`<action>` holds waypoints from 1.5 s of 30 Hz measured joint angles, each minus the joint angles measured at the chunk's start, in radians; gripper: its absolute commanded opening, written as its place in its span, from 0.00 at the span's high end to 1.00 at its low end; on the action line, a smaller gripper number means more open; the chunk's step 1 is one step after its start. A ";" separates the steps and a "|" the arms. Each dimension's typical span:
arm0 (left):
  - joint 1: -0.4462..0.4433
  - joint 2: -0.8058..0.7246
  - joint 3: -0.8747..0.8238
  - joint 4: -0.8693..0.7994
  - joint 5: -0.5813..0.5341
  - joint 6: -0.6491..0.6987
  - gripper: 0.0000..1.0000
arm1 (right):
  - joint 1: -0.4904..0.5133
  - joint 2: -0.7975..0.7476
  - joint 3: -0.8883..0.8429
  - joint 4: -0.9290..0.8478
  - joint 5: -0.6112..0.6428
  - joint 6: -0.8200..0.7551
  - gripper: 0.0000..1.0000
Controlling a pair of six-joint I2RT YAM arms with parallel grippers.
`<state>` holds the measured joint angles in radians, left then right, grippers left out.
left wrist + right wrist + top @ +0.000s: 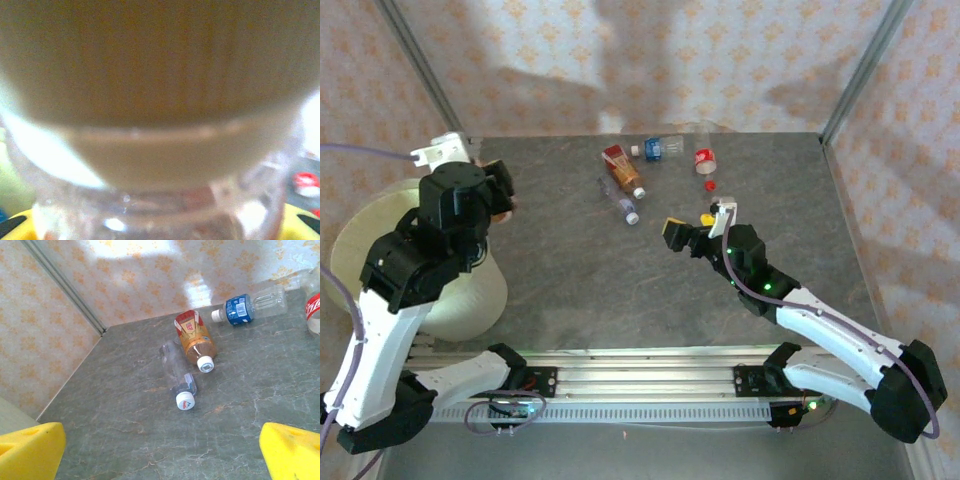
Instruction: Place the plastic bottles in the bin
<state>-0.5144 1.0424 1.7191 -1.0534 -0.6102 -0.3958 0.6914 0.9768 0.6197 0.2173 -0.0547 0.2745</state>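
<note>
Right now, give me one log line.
left gripper: shut on bottle, at bin | right gripper: open, empty | table: four bottles lying

Grey veined table [580,280], pale peach walls [620,50] with orange floral repeat, cream bin [480,290], black-and-white arms [840,340]. Orange-label bottle [193,337] with red band and white cap, blue-label bottle [239,308] white-capped, red-label bottle [313,307] with white script, unlabelled bottle [179,371] clear, white cap. Yellow pads [30,450] on right gripper [160,455]; clear bottle [160,215] under tan blur.
</note>
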 measured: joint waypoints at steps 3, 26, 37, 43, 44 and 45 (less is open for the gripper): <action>0.016 0.007 0.023 -0.074 -0.151 0.029 0.50 | 0.000 0.000 0.000 -0.002 0.013 0.001 0.01; 0.821 0.016 -0.180 -0.236 -0.180 0.172 0.45 | 0.000 0.067 0.111 -0.085 0.018 -0.026 0.01; 1.047 0.090 -0.259 -0.232 -0.039 0.169 0.04 | 0.000 0.082 0.188 -0.167 -0.008 -0.040 0.01; 1.052 0.129 -0.187 -0.243 -0.036 0.142 0.00 | 0.000 0.068 0.187 -0.211 0.012 -0.025 0.01; 1.052 0.122 -0.173 -0.243 -0.024 0.138 0.00 | 0.000 0.063 0.185 -0.211 0.016 -0.020 0.01; 1.052 0.115 -0.160 -0.243 -0.011 0.134 0.00 | 0.000 0.058 0.182 -0.211 0.021 -0.015 0.01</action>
<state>0.5373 1.1576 1.5593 -1.2968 -0.6216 -0.2615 0.6914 1.0348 0.8017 0.0067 -0.0341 0.2596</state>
